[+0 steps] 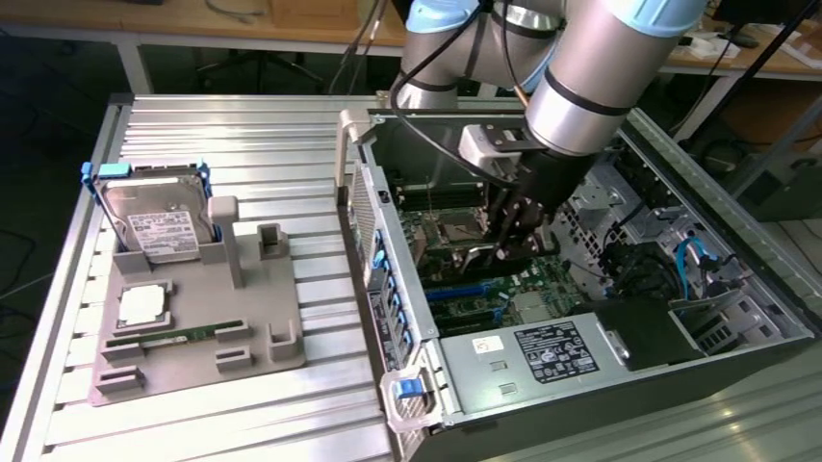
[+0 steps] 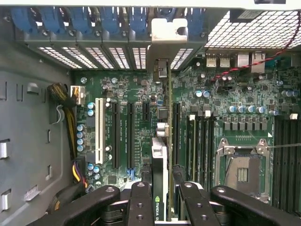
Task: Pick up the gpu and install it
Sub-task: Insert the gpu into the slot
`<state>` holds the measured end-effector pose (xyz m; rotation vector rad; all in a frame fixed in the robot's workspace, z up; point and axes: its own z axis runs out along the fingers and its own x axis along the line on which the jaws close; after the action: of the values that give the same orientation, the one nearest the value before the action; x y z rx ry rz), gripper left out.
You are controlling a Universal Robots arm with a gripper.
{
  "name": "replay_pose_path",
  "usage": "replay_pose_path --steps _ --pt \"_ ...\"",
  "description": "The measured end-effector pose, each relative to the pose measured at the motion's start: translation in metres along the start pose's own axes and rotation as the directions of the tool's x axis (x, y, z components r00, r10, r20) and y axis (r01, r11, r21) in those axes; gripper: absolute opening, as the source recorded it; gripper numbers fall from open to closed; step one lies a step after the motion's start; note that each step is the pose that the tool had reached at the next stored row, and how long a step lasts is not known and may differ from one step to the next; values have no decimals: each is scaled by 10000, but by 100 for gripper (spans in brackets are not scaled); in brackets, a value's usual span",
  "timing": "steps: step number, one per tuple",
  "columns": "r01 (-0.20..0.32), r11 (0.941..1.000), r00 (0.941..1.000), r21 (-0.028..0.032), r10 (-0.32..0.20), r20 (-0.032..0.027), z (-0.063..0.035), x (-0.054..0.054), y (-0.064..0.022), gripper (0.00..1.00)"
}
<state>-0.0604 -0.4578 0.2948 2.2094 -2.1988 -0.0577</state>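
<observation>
While the arm reached down into the open computer case (image 1: pixel 372 221), its gripper (image 2: pixel 162 200) was squeezed tight on the gpu (image 2: pixel 160 155). The card stood on its thin edge between the fingers (image 2: pixel 141 197), low over the green board (image 2: pixel 117 84), beside the long black slots (image 2: pixel 130 136). I could not tell if it sat in one.

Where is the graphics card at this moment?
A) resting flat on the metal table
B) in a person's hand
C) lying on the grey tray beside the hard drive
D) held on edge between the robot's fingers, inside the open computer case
D: in the wrist view the gpu stands on edge between the fingers of the gripper, over the motherboard inside the computer case.
</observation>
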Motion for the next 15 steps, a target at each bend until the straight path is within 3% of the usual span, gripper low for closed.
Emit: replay_pose_path --steps 4,15 --pt "0 10000 10000 13 0 0 57 -16 72 27" --pt "0 10000 10000 25 0 0 109 -17 95 27"
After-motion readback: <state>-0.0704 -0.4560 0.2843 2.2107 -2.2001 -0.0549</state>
